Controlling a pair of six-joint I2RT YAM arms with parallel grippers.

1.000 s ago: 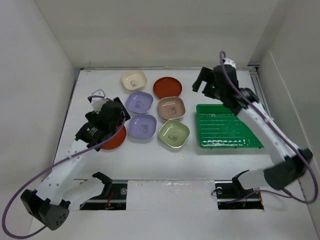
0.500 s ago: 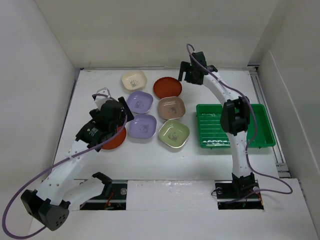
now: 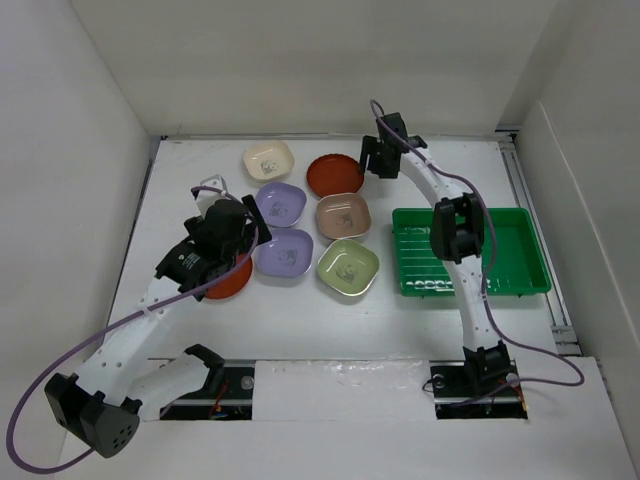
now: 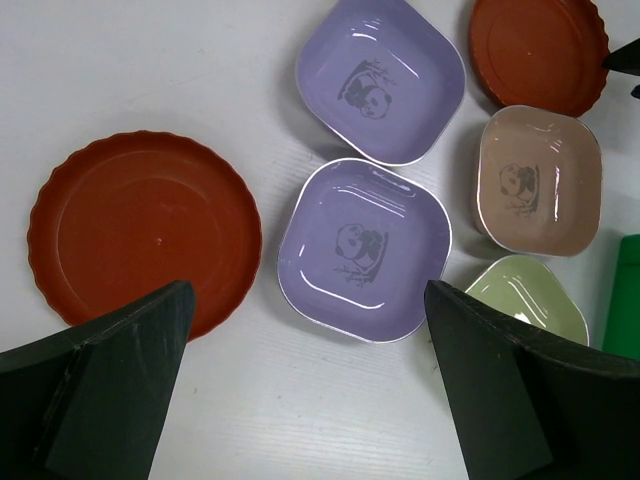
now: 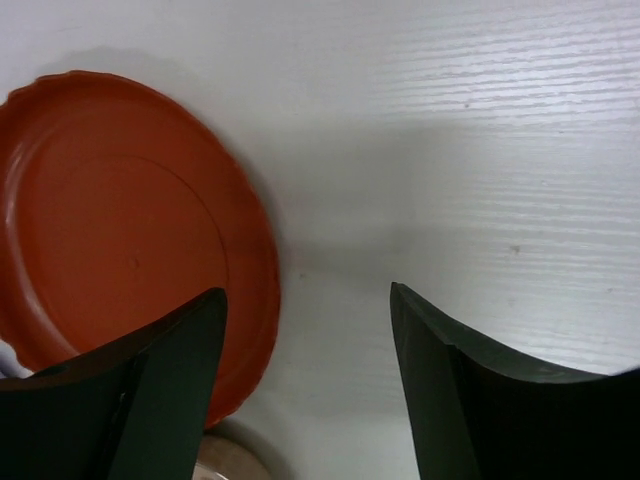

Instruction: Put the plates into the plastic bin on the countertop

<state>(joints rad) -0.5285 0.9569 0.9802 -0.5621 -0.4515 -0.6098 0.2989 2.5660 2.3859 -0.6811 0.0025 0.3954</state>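
Note:
Seven plates lie on the white countertop (image 3: 200, 170): cream (image 3: 268, 159), two lavender (image 3: 278, 204) (image 3: 284, 251), tan-pink (image 3: 343, 216), olive green (image 3: 348, 266) and two round red-orange ones (image 3: 335, 175) (image 3: 228, 282). The green plastic bin (image 3: 470, 250) holds nothing. My right gripper (image 3: 376, 160) (image 5: 305, 330) is low at the far red-orange plate (image 5: 130, 230), open, with the plate's right rim between its fingers. My left gripper (image 3: 232, 238) (image 4: 307, 300) hangs wide open above the near red-orange plate (image 4: 145, 240) and the near lavender plate (image 4: 365, 250), holding nothing.
White walls close in the counter at the left, back and right. The bin stands right of the plates, its edge (image 4: 628, 290) showing in the left wrist view. The right arm (image 3: 450, 230) reaches across the bin's middle.
The right arm has swung left from above the bin's back corner to the far red-orange plate, and its jaws have narrowed. The left arm has barely moved.

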